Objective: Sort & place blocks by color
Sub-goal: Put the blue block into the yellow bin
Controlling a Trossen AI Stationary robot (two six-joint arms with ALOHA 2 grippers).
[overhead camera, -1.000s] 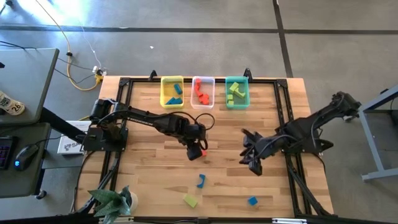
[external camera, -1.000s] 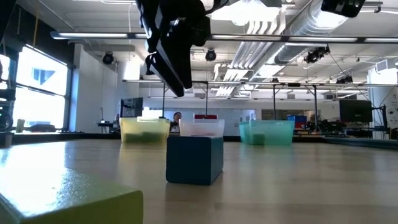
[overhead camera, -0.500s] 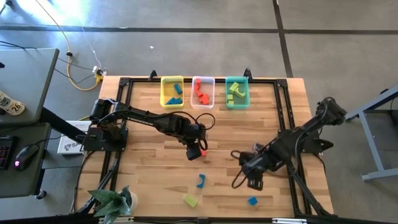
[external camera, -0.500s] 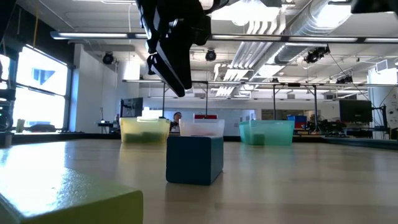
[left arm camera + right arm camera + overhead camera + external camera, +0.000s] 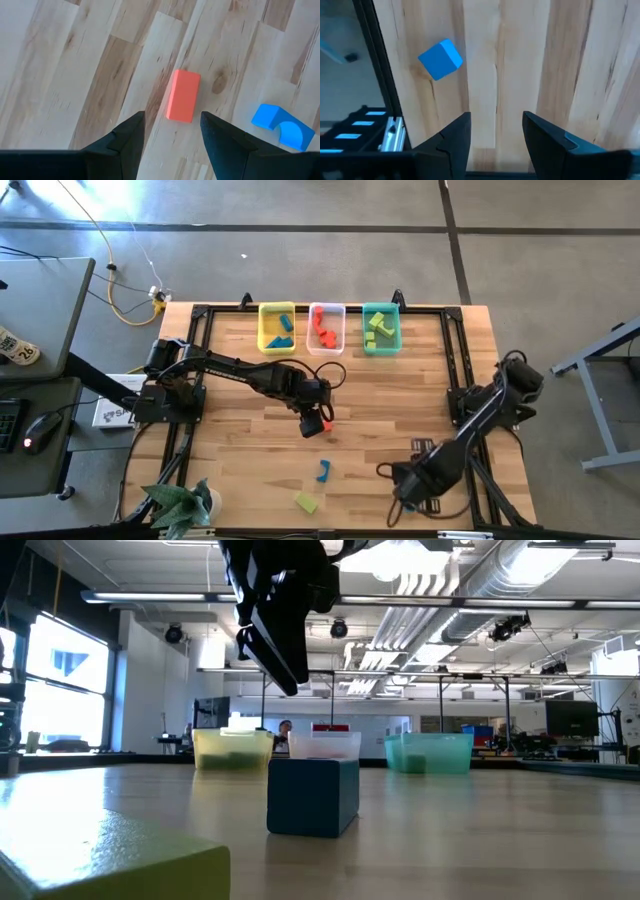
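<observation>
L gripper (image 5: 318, 423) sits mid-table, fingers (image 5: 127, 137) spread apart w/ nothing between them, hovering right over a red bar (image 5: 183, 95) lying flat on the wood; wrist view shows the bar just past the fingertips, not touching. Blue arch (image 5: 282, 126) lies near the bar in that view; in high view it's (image 5: 323, 471) toward the front edge from the L gripper. Green block (image 5: 306, 502) is near the front edge, just beside the arch. R gripper (image 5: 413, 485) is at the front-right of the table, fingers (image 5: 452, 135) parted, empty; blue cube (image 5: 440, 59) sits ahead of it close to the black frame rail (image 5: 379, 75), clear of the fingers. Cube is hidden under the R arm in high view. Low view: blue arch (image 5: 313, 795) front-center, green block (image 5: 110, 855) big in the near left corner, L arm overhead. Back edge has 3 bins in a row: yellow bin (image 5: 277, 328) w/ blue blocks inside, clear bin (image 5: 326, 328) w/ red ones, teal bin (image 5: 381, 328) w/ green ones. Table (image 5: 240, 460) otherwise bare wood.
</observation>
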